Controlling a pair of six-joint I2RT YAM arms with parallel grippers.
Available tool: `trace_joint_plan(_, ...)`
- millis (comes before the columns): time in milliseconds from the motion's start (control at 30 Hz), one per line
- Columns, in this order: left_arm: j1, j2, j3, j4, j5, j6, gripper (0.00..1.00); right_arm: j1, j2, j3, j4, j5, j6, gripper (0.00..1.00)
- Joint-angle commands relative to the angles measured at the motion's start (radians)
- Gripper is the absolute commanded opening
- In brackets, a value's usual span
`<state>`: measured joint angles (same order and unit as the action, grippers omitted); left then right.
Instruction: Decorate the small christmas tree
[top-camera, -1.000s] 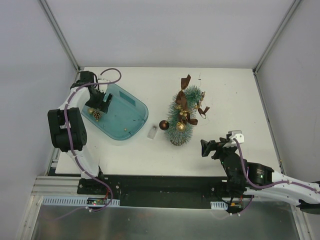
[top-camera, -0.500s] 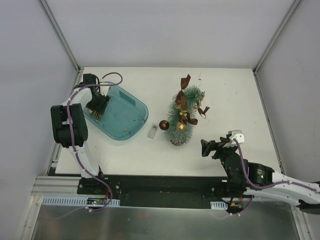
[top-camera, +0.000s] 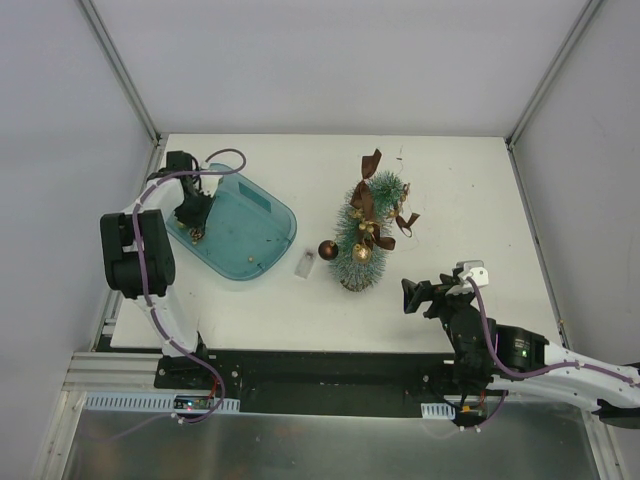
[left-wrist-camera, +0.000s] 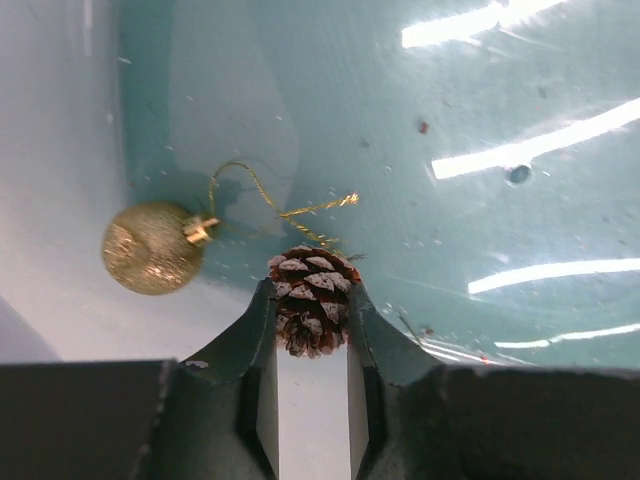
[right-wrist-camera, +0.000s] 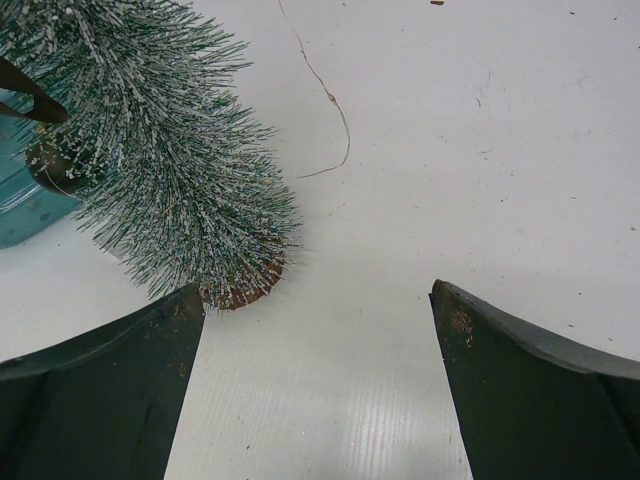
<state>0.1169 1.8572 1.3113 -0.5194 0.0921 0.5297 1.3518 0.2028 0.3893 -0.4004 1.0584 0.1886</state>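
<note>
Gripping a pine cone (left-wrist-camera: 312, 300) in the teal tray (top-camera: 262, 212)
Left gripper (left-wrist-camera: 312, 330) clenched on it; lift straight, avoiding the gold bauble (left-wrist-camera: 152, 248). Right gripper (right-wrist-camera: 315, 290) gapes beside the small christmas tree (top-camera: 362, 240), mid-table

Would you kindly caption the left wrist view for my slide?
Left claw shut on a pine cone in the teal tray, gold bauble beside.

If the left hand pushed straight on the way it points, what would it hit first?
Likely the tray floor, just beyond the pine cone the left hand grips; depth unclear.
</note>
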Motion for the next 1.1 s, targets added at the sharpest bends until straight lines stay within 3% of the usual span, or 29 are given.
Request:
trace_joint_plan(0, -0.029, -0.104, 0.042, -0.120, 0.112, -0.053, 0.13, -0.002, -0.003, 0.037, 0.025, 0.012, -0.023, 0.98)
trace_joint_plan(300, -0.226, -0.363, 0.091, -0.251, 0.313, -0.178, 0.11, -0.003, -0.022, 0.057, 0.002, 0.032, -0.051, 0.98)
trace_joint_plan(600, -0.433, -0.526, -0.026, -0.297, 0.491, -0.293, 0.13, -0.003, -0.068, 0.052, -0.040, 0.017, -0.025, 0.98)
trace_joint_plan(867, -0.638, -0.494, -0.197, -0.294, 0.456, -0.223, 0.13, -0.002, -0.059, 0.066, -0.061, 0.022, -0.015, 0.98)
trace_joint_plan(1067, -0.686, -0.420, -0.244, -0.261, 0.432, -0.197, 0.13, -0.003, -0.037, 0.083, -0.066, 0.028, -0.014, 0.98)
